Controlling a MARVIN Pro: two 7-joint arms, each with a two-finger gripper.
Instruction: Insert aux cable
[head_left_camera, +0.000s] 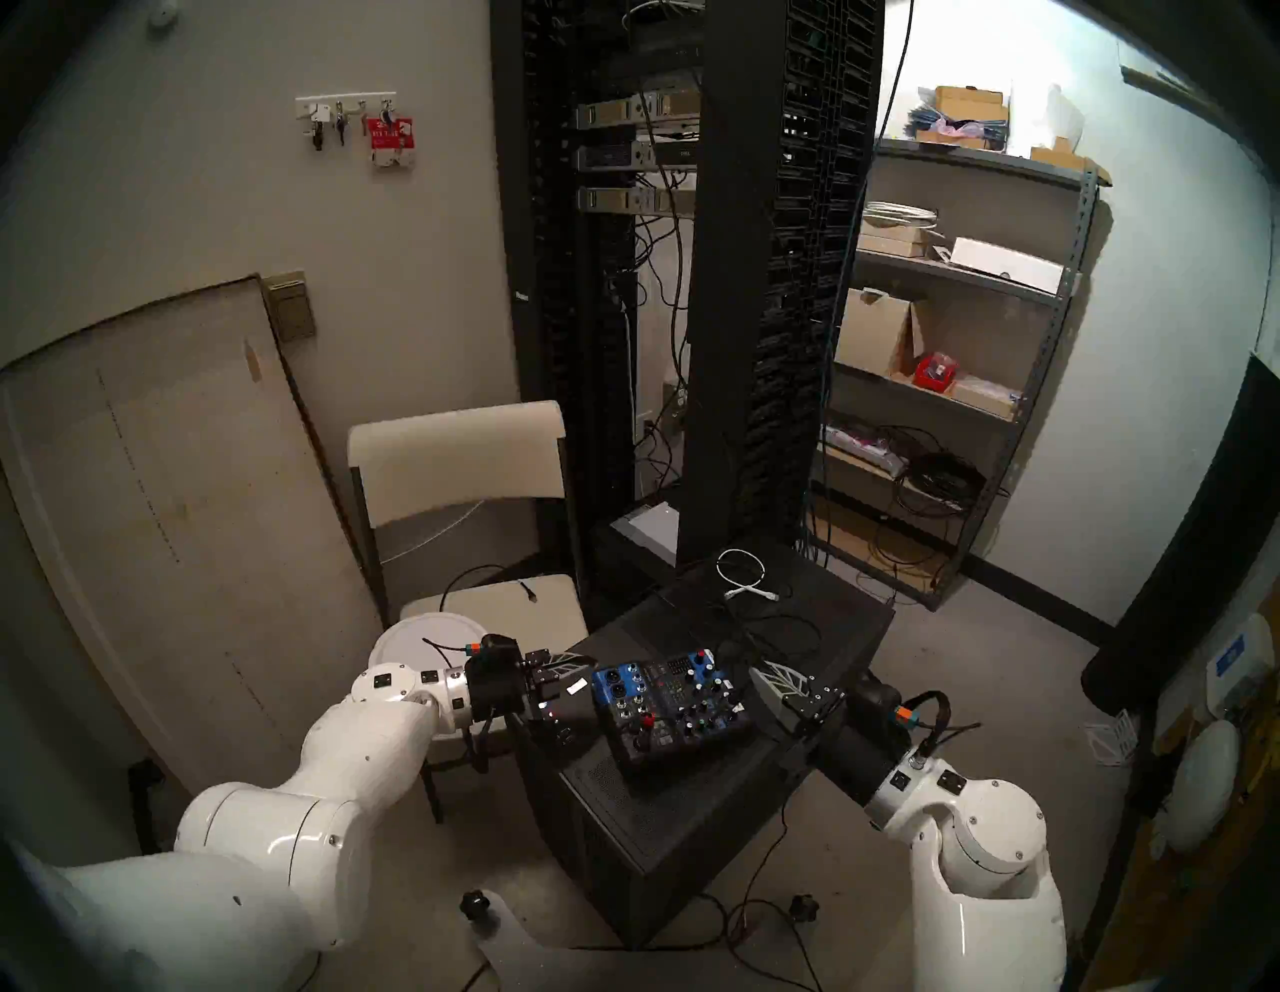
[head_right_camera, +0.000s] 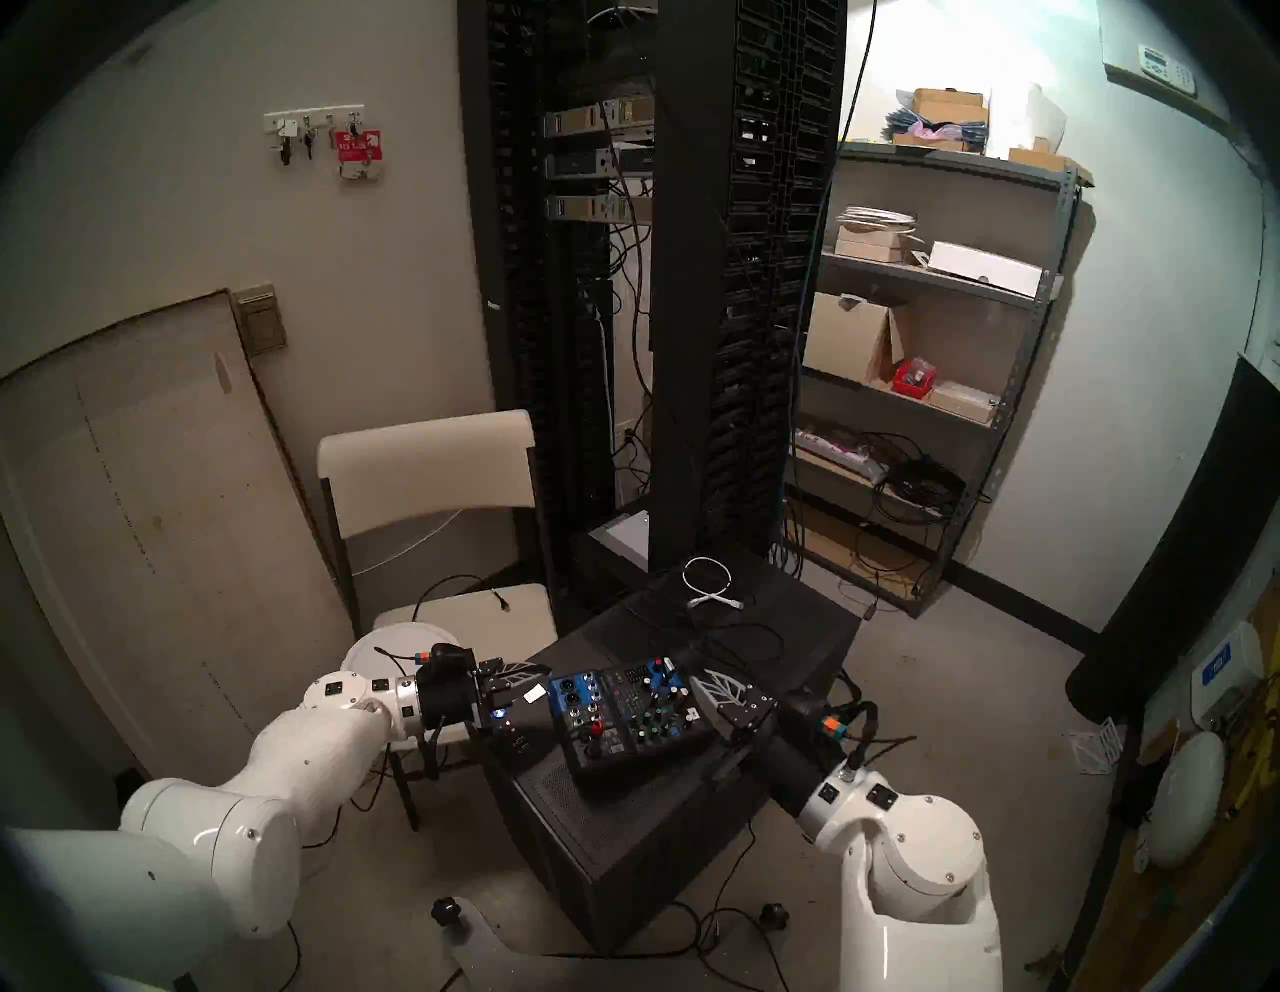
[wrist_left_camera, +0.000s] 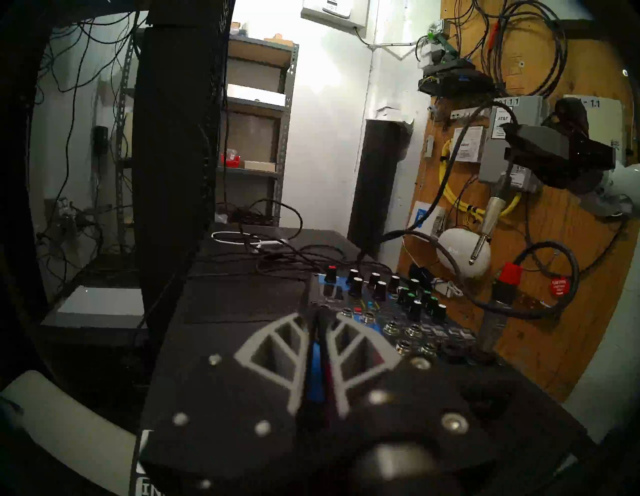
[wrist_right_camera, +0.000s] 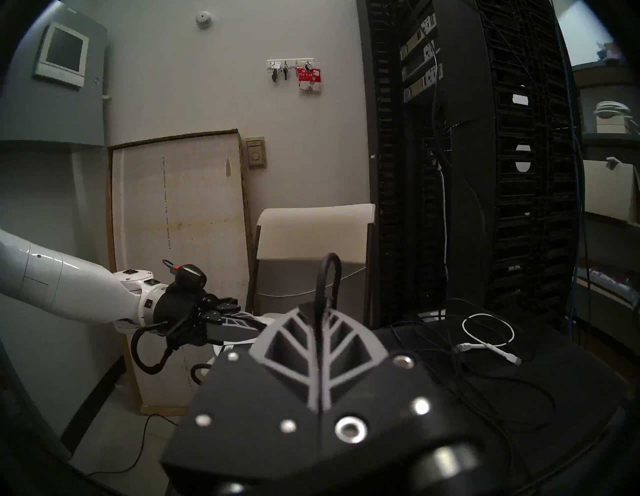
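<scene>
1. Two grippers sit level at the counter's (head_left_camera: 692, 824) near end, one on either side of the mixer (head_left_camera: 668, 700).
2. Left gripper (head_left_camera: 554, 682): at the counter's near-left edge, tips just short of the mixer's blue left end. Wrist view shows a gap between the fingers (wrist_left_camera: 360, 350), with blue panel visible through it. Can't tell how far apart they are, but they're not pinching anything.
3. Right gripper (head_left_camera: 769, 675): over the near-right edge, jaws together, clamped on the aux cable (wrist_right_camera: 327, 277). The cable loops up out of the fingertips in its wrist view.
4. Jack plug (wrist_left_camera: 486, 221): seen from the left wrist, it hangs under the right gripper, tip down, in the air and clear of the mixer's sockets.
5. Red-collared plug (wrist_left_camera: 509, 273): stands upright at the mixer's near-left corner.
6. Loose black cables trail across the counter behind the mixer.
7. White coiled cable (head_left_camera: 744, 575): lies at the counter's far edge.
8. Server rack (head_left_camera: 727, 277) stands behind the counter, folding chair (head_left_camera: 457, 450) to its left.
</scene>
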